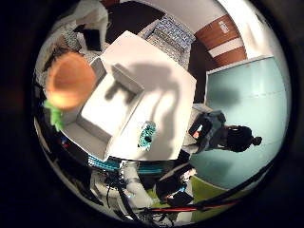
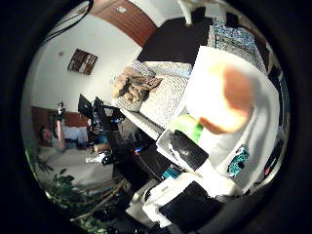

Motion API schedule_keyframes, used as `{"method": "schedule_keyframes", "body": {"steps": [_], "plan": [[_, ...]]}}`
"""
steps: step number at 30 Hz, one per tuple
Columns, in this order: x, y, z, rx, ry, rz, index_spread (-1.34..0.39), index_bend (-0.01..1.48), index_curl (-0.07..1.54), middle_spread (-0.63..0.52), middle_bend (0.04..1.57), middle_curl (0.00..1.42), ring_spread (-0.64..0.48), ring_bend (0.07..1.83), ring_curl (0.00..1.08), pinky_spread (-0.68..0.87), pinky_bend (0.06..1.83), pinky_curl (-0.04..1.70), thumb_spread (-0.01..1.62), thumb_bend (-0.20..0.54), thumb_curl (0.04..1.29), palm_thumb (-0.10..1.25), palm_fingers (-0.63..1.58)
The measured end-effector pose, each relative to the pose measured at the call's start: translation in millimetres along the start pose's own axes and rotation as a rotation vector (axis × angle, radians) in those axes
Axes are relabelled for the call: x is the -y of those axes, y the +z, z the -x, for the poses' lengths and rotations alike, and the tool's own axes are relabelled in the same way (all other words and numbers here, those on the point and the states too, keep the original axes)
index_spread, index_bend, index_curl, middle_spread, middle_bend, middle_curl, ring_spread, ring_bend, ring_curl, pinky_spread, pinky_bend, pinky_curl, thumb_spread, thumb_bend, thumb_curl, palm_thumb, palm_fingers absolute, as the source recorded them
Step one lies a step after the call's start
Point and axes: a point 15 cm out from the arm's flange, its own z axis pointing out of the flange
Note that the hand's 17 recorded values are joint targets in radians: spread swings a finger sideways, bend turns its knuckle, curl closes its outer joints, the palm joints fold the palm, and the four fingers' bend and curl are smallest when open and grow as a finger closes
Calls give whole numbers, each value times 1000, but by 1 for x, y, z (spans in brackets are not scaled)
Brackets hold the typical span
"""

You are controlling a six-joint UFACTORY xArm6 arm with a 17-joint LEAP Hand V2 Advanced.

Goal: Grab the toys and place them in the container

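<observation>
An orange carrot toy [image 1: 70, 80] with green leaves [image 1: 54, 116] fills much of the view close to my palm, high above the table. My right hand [image 2: 187, 148] shows as black and white fingers beside the leaves, curled round the toy. Below it, an open white box container [image 1: 128, 78] stands on the white table [image 1: 171, 80], and nothing shows inside it. A small teal toy [image 1: 147, 134] lies on the table just beside the container's wall, near the table's edge.
A blue-patterned cushioned seat [image 1: 168, 33] stands past one side of the table, and a brown lumpy object [image 2: 131, 85] rests on another, pale seat. A pale teal floor mat [image 1: 247, 95] lies beyond another side. Equipment crowds the floor by the table's edge [image 1: 128, 185].
</observation>
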Motion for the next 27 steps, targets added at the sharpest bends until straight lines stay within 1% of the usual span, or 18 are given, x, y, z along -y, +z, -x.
{"method": "schedule_keyframes", "body": {"steps": [2,5,9,13,17,21,27], "plan": [[0,0,-1,0,-1,1,-473,172,433,-12,258,426,148,617,317,437,799,717,1155,-20,381,616,108],[0,1,-1,-1,-5,2,-466,168,387,-5,236,397,169,589,292,498,769,665,1156,-23,370,608,117],[-2,1,-1,-1,-7,7,-459,165,343,-3,226,373,179,559,267,530,739,609,1156,-20,360,603,132],[-15,2,-12,-7,14,55,-419,160,312,-2,227,358,180,535,249,543,712,557,1148,-20,352,599,133],[-32,-3,-47,-18,80,100,-379,160,297,9,245,355,184,523,238,542,685,515,1151,-20,345,595,140],[-58,-17,-92,-30,187,128,-312,179,298,20,255,351,194,500,226,541,645,469,1154,-20,342,591,162],[-122,-5,-150,-39,367,183,-254,174,316,42,226,339,199,450,209,532,601,412,1163,-21,334,569,211]]}}
